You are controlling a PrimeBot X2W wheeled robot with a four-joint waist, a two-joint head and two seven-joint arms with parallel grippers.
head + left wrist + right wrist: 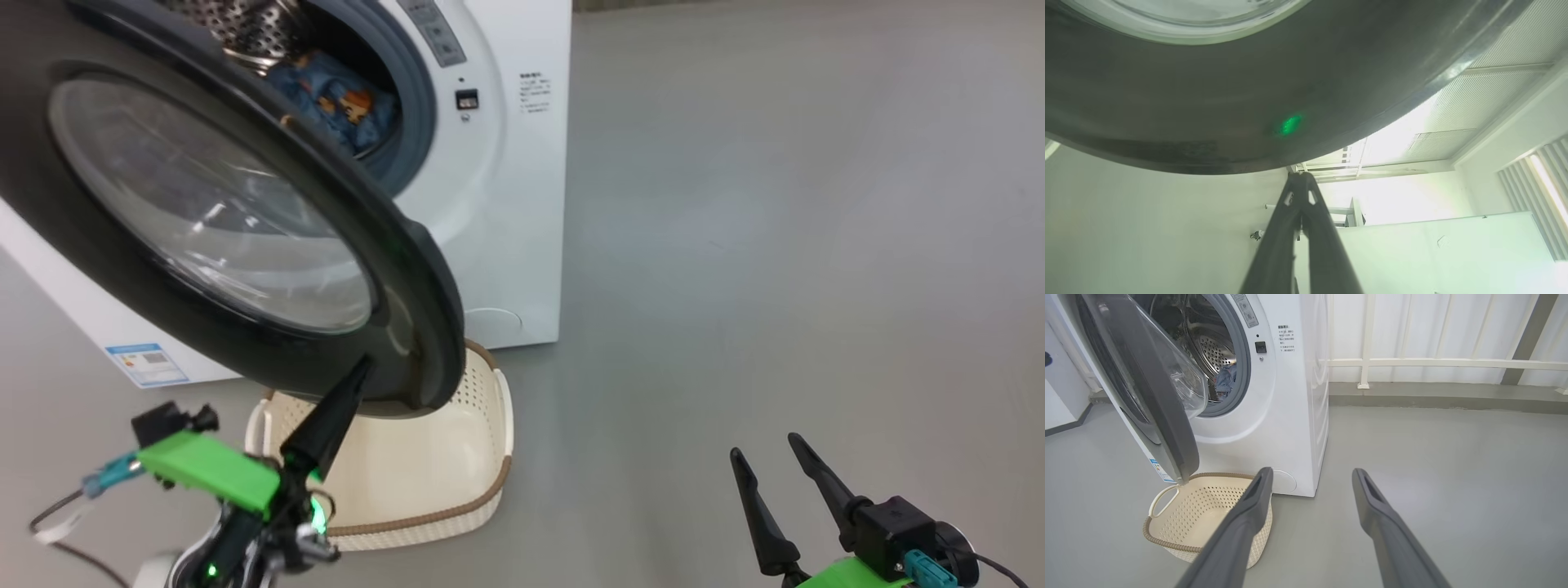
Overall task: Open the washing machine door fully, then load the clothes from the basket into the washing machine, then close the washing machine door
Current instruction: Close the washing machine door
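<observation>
Grey floor [775,245] opens wide at 3 o'clock of the washing machine [506,204]; left gripper [362,366], jaws pressed together, meets the washing machine door [392,245] at its 5 o'clock edge; right gripper [763,447] jaws spread.

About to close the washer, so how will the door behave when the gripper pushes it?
The door likely swings rigidly and feels heavy, given its thick rim and glass bowl. Its glossy rim could let the shut left gripper slip. Its lower edge hangs over the basket and might brush it.
</observation>
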